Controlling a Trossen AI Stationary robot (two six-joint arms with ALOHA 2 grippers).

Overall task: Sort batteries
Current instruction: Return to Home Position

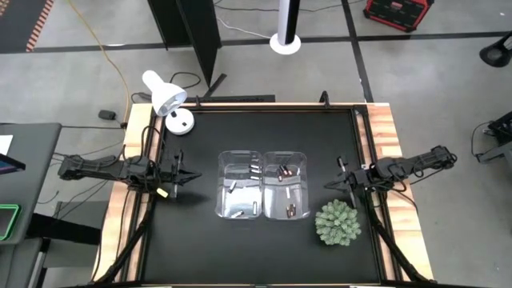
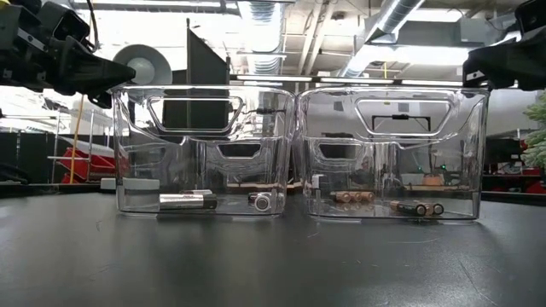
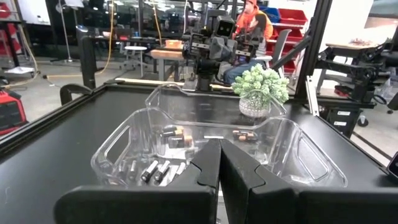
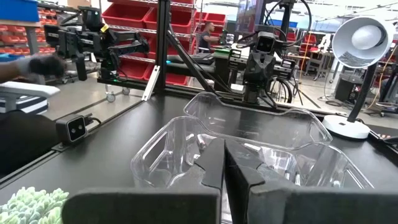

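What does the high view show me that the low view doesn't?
Only high: the wooden table border, and the left gripper and right gripper standing apart from the bins, one at each side. Only low: the ceiling ducts of the room behind. Both: the two clear plastic bins, one holding silvery cylindrical batteries, the other dark copper-ended batteries.

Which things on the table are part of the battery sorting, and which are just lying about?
Job:
left clear bin with silver batteries inside
right clear bin with dark copper-ended batteries inside
left gripper and right gripper, fingers shut, one out at each side of the bins

Lying about:
white desk lamp
green plant
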